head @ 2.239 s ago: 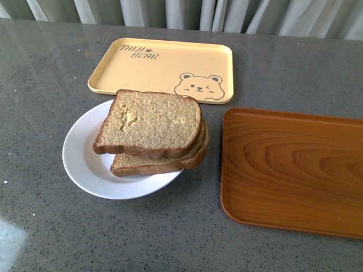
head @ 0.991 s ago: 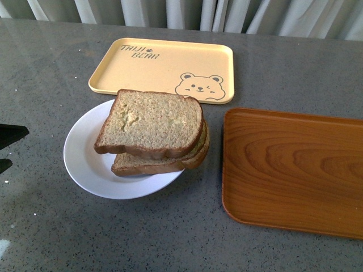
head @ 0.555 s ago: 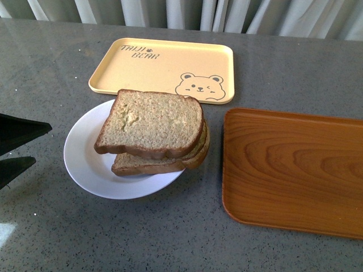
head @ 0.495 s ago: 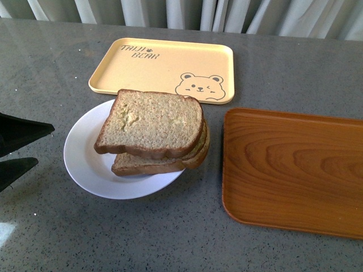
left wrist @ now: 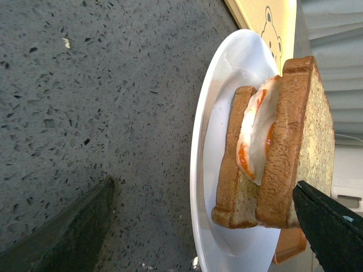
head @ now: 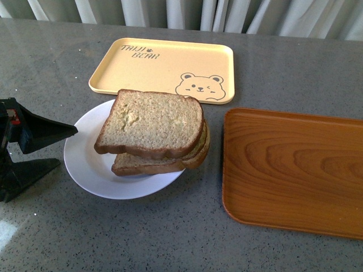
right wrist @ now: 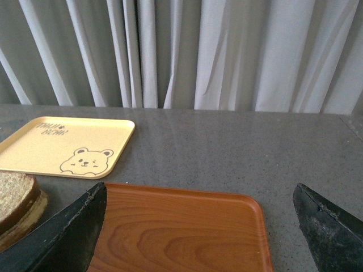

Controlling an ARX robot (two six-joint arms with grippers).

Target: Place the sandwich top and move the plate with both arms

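Left gripper, fingers wide, faces the plate at its left rim, seemingly short of contact; right gripper, also wide, lies farther off.

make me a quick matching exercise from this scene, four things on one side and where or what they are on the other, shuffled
Column A
1. sandwich top
2. plate
3. yellow tray
4. wooden tray

Column B
a. wood grain, at the far right of the front view
b. topmost slice, brown face with pale blotches
c. farthest back, bear print
d. white and round

Pairs: 1-b, 2-d, 3-c, 4-a
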